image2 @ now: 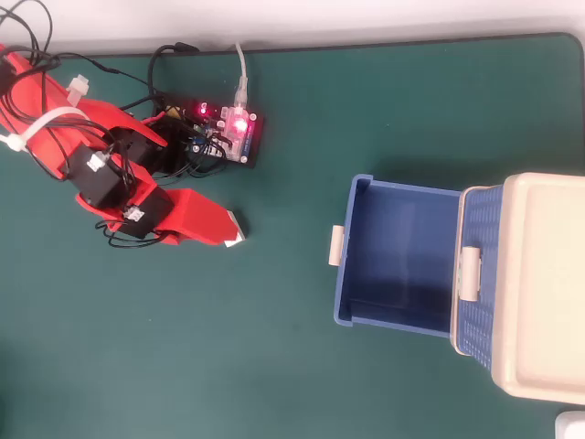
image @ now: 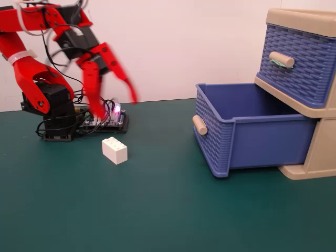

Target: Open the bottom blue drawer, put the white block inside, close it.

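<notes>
Resting on worktop (image: 157,210): white block (image: 114,150), directly below claw (image: 116,107), untouched | claw: spread | bottom blue drawer (image: 247,131): open

The dark green table (image: 168,210) carries the white block (image: 114,150) at left; a lit circuit board (image: 107,122) behind it; the beige drawer unit (image: 315,157) at right.
</notes>
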You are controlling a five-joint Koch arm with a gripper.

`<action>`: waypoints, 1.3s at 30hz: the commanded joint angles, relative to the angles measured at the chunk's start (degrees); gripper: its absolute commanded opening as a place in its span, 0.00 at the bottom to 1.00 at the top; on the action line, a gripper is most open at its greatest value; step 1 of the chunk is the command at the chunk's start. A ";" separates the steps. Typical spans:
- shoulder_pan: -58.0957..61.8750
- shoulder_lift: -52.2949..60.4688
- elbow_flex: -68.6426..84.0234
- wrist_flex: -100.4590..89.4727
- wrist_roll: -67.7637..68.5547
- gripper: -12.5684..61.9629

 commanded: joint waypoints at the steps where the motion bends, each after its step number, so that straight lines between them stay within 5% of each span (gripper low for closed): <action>1: 0.18 2.72 -0.70 4.92 -8.70 0.63; 24: -3.34 -19.78 10.55 -16.61 -19.69 0.61; 27: -3.34 -19.25 11.16 -16.87 -19.69 0.51; 32: -3.52 -16.17 11.34 -12.30 -20.83 0.05; 39: -2.99 -14.94 11.07 -11.34 -21.62 0.06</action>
